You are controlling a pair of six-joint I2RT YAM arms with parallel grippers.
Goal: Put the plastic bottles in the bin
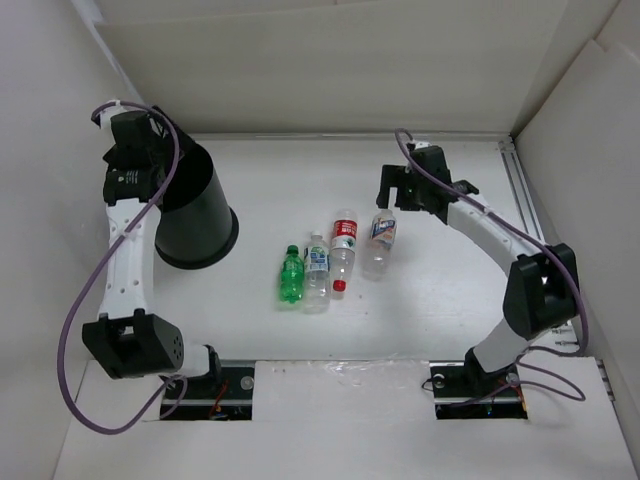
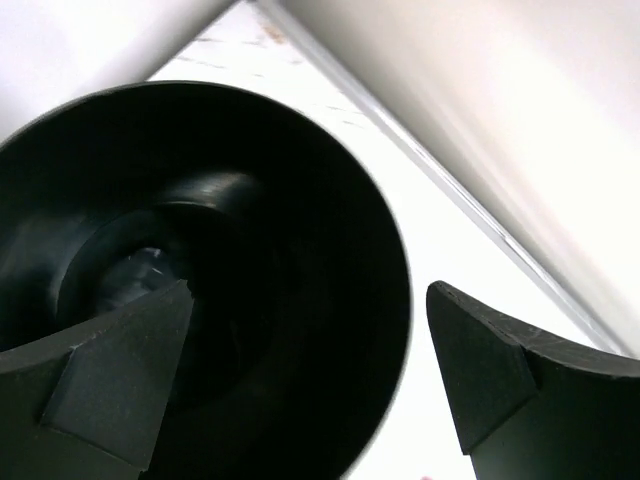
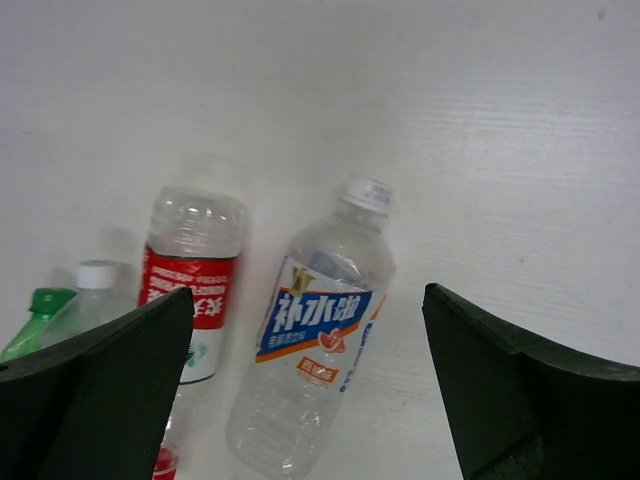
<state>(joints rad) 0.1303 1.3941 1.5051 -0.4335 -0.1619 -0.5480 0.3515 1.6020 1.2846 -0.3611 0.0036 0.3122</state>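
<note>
- Left gripper (image 2: 310,375): matte black jaws wide apart, empty; arm raised, aimed down into bin (image 2: 385,235), round, smooth black plastic.
- Right gripper (image 3: 310,385): jaws wide, empty; arm arched above blue-red bottle (image 3: 315,340).
- Plastic bottles (image 1: 317,262): four lying side by side on white table (image 1: 430,300), right of bin.

Top external: high, behind the arm bases, angled down and forward, far enough off to take in the whole table (image 1: 440,300).
Left wrist: very close, past its own jaws into the mouth of the bin (image 2: 300,200); probably tilted toward the back wall.
Right wrist: low over the table, facing down at the blue-red labelled bottle (image 3: 315,370) and the red-labelled bottle (image 3: 192,285).
Top view shares the bin with left, those bottles with right.
</note>
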